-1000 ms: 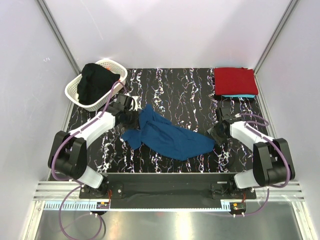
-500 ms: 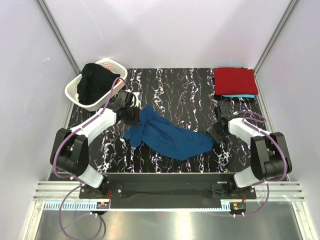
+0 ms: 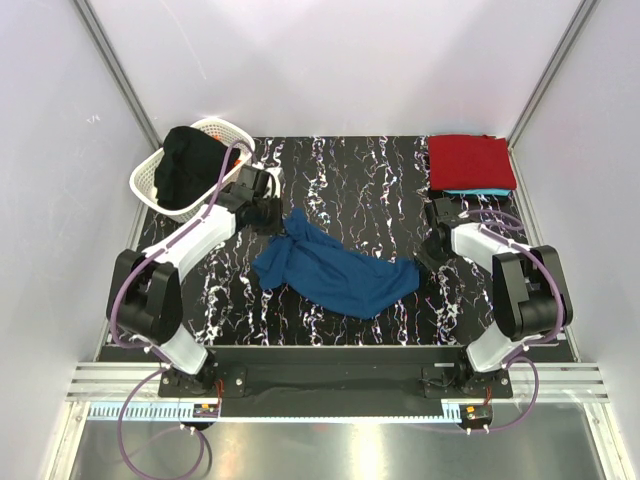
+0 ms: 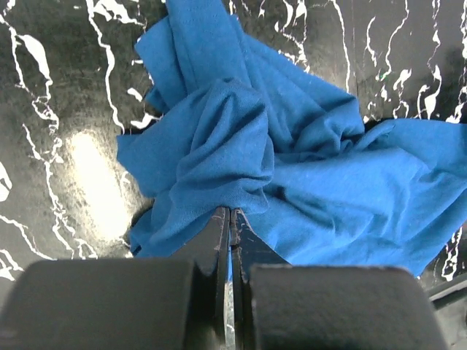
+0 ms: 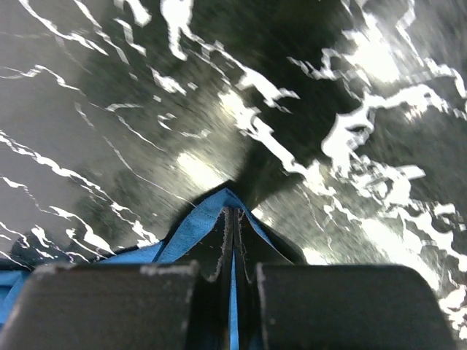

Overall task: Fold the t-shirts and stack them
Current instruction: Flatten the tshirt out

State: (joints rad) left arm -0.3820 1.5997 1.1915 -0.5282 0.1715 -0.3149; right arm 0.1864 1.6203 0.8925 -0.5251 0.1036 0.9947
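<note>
Crumpled mid-table on the black marbled table, stretched from 10 o'clock to 4 o'clock: blue t-shirt, bunched and deeply creased at its 10 o'clock end, flatter toward 4 o'clock. Clamped tight on that bunched end, left gripper, jaws pressed together with a fold of blue cloth nipped at the tips in the left wrist view. Pinched likewise on the opposite end at 3 o'clock, right gripper, jaws together with a thin blue edge caught between them. At the 1 o'clock corner, well apart from both, folded red t-shirt lying on a turquoise t-shirt, only its near edge showing. At the 10 o'clock corner, white lattice basket holding a black garment.
</note>
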